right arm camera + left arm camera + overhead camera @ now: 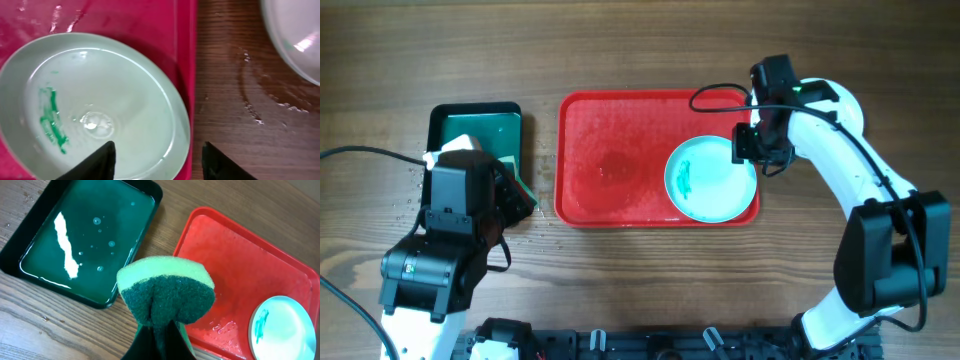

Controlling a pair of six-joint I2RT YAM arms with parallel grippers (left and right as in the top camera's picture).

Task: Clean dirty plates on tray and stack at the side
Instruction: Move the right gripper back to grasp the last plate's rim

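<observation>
Wood table (640,50) w/ red tray (610,120) at centre; one pale turquoise plate (715,185), teal smear (685,180) on its left half, sits in the tray's right end. My left gripper (159,337) is clamped on a yellow-green sponge (165,290), held beside the dark green tray (490,125) of water. My right gripper (158,146) has jaws apart, straddling the plate's right rim w/o gripping; a second plate (300,35), prob. white, lies on the wood nearby, mostly cropped.
</observation>
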